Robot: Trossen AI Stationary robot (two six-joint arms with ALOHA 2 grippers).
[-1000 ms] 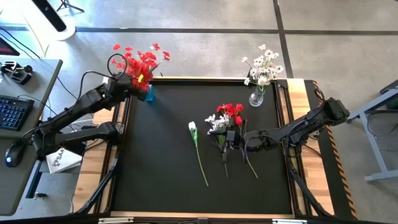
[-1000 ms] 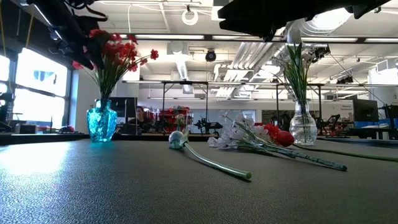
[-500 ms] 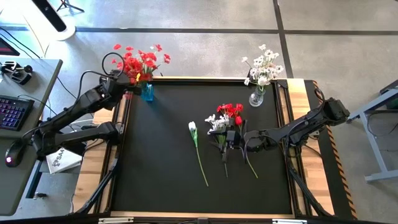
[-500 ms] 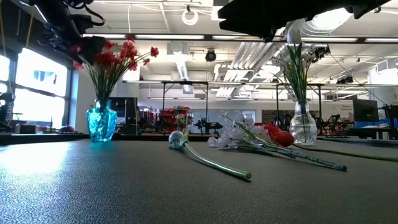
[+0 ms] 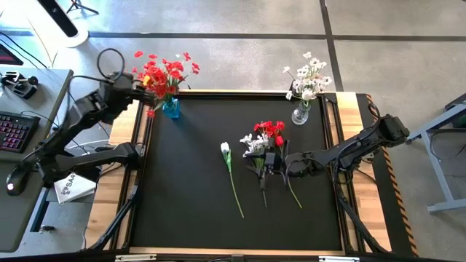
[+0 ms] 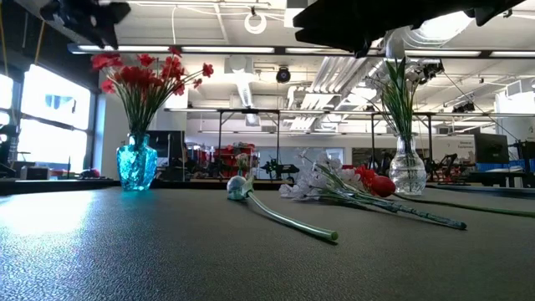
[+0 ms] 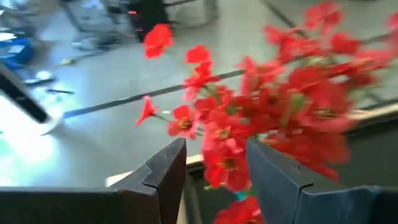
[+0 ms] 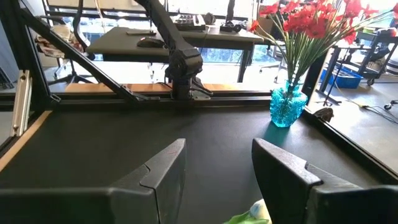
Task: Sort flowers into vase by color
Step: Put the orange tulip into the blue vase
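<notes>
Black table [image 5: 189,211], left gripper [image 5: 138,82] open beside red flowers [image 5: 166,73]

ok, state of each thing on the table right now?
blue vase: upright, holds red flowers
clear vase: upright, holds white flowers
single white flower: lying flat
mixed bunch: lying flat
left pincer: open, empty
right pincer: open, over bunch
</notes>
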